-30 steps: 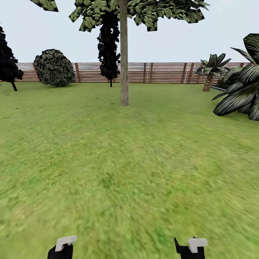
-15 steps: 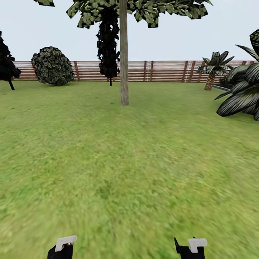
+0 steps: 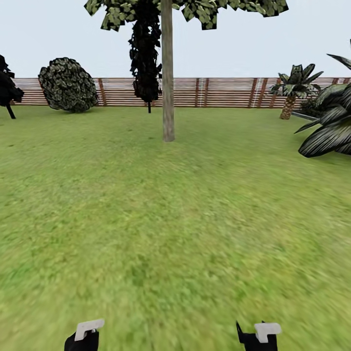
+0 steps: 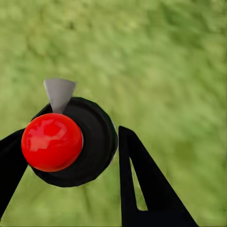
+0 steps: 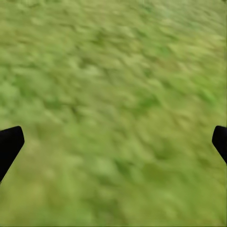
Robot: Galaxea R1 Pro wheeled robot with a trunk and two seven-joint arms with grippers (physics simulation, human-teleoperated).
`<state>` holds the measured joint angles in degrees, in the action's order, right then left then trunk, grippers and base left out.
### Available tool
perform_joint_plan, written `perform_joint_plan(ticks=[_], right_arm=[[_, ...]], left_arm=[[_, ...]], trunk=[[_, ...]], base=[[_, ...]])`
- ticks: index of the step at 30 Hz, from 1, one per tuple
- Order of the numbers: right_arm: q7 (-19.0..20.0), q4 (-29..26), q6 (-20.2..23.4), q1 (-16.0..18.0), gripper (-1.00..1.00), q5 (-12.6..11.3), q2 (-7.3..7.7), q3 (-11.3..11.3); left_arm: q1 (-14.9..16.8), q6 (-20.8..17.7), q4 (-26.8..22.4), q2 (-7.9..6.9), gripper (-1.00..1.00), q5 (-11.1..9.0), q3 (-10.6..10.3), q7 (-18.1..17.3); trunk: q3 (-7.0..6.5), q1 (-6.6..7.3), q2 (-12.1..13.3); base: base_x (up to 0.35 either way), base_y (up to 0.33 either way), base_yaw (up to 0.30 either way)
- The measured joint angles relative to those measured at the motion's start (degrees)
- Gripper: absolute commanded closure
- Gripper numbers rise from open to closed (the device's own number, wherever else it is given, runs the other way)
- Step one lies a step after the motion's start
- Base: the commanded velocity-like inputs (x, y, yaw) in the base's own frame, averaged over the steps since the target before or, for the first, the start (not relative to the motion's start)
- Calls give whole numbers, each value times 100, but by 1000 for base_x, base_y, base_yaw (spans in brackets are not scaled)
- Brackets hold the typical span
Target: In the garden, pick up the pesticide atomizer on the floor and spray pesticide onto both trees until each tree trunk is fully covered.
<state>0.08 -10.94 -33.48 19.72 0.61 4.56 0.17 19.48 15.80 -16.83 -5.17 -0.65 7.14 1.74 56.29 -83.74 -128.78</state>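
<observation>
Atomizer (image 4: 71, 142): black round body, glossy red ball on top, pale grey wedge-shaped nozzle poking out beyond it; sits between the black fingers (image 4: 142, 184) of the left gripper (image 4: 66, 156), one finger on each side, above the grass.

Tree (image 3: 168, 68): stands upright on the lawn, straight ahead and well off in the head view.

Tree trunk (image 3: 168, 97): slender, straight, bare, pale grey-beige mottled with brown; its foot meets the grass in front of the fence line.

Crown (image 3: 214, 7): flat green leaves, cut off by the frame's top edge.

Garden (image 3: 175, 219): wide green lawn.
</observation>
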Motion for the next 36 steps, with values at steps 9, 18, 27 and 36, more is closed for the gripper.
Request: perform_joint_plan(ticks=[9,18,27,36], right_arm=[[0,0,-1,1,-100,-2,0,0],[0,0,3,-2,-100,1,0,0],[0,0,0,-2,-100,2,0,0],[0,0,0,1,-100,3,0,0]], left_arm=[[-2,0,0,-1,100,0,0,0],[0,0,0,5,100,0,-1,0],[-1,0,0,1,100,0,0,0],[0,0,0,3,100,0,-1,0]], trunk=[[14,0,0],[14,0,0],[14,0,0],[14,0,0]], base=[[340,0,0],[340,0,0],[340,0,0],[340,0,0]])
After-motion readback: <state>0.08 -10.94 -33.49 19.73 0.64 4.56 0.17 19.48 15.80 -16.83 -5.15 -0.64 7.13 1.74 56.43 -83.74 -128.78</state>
